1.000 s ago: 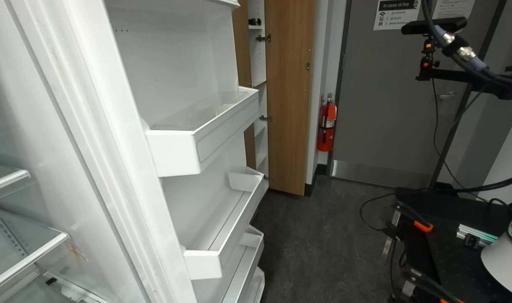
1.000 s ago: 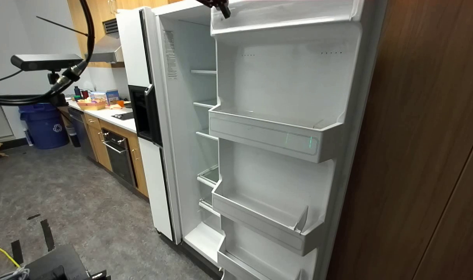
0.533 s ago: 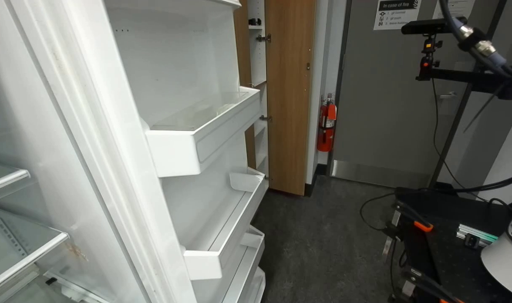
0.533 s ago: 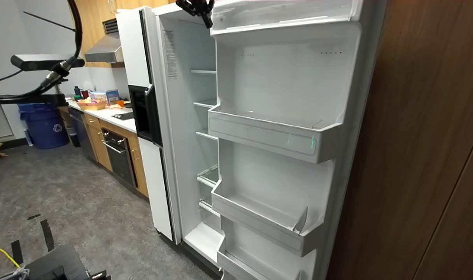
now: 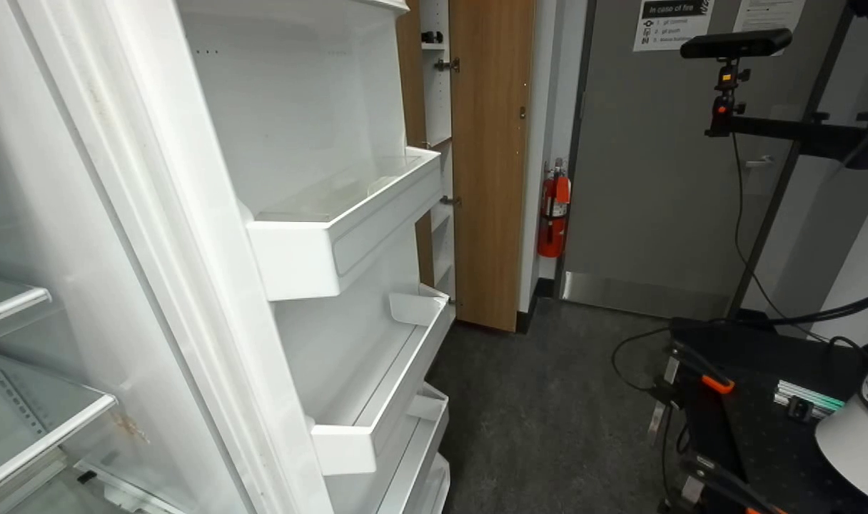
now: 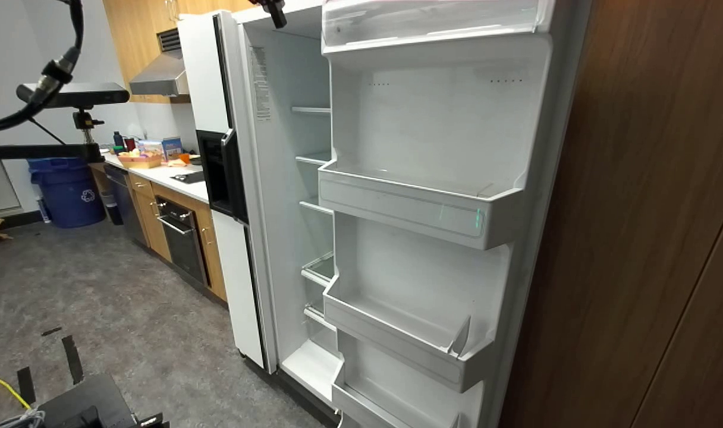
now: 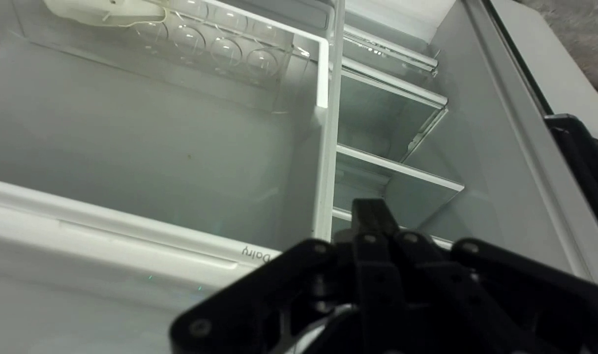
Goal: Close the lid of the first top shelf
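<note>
Gripper [image 7: 374, 216] closed, apart from clear lid [image 6: 436, 22]; lid down, high on fridge door [image 6: 439, 125].

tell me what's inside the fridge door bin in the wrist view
A clear, round-cupped egg tray and an off-white piece, partly out of frame; what that piece covers can't be seen.

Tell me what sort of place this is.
Likely a kitchen, perhaps in a workplace: an exterior view shows an open fridge and a built-in oven, and there is an "In case of fire" notice.
</note>
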### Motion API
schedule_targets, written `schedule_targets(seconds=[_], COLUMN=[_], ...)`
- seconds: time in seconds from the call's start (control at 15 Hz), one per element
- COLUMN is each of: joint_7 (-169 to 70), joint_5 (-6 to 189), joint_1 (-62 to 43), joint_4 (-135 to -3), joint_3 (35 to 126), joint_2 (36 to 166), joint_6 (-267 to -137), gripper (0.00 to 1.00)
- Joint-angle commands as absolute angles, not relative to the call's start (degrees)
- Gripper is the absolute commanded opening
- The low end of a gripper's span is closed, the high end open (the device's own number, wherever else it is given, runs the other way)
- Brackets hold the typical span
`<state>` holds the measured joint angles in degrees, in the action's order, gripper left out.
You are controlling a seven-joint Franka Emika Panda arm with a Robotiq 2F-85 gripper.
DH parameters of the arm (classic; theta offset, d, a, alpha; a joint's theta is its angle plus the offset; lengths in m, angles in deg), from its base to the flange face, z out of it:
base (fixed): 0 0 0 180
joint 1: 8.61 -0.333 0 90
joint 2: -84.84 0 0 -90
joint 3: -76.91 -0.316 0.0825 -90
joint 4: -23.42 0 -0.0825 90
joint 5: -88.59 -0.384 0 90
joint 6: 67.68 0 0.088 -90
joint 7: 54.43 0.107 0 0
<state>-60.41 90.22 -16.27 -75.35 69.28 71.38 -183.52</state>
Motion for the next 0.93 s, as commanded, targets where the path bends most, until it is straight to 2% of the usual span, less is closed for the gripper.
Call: schedule_targets(seconds=[0.0, 0.8, 0.87], joint_7=[-60.21, -59.63, -59.97], joint_5=[89.1, 88.54, 90.15], joint_1=[-16.64, -16.72, -16.43], joint_4=[-76.29, -80.73, -78.67], joint_3=[69.31, 69.76, 69.19], joint_2=[68.33, 61.19, 63.65], joint_6=[-180.62, -178.87, -179.46], gripper=[0.0, 0.0, 0.01])
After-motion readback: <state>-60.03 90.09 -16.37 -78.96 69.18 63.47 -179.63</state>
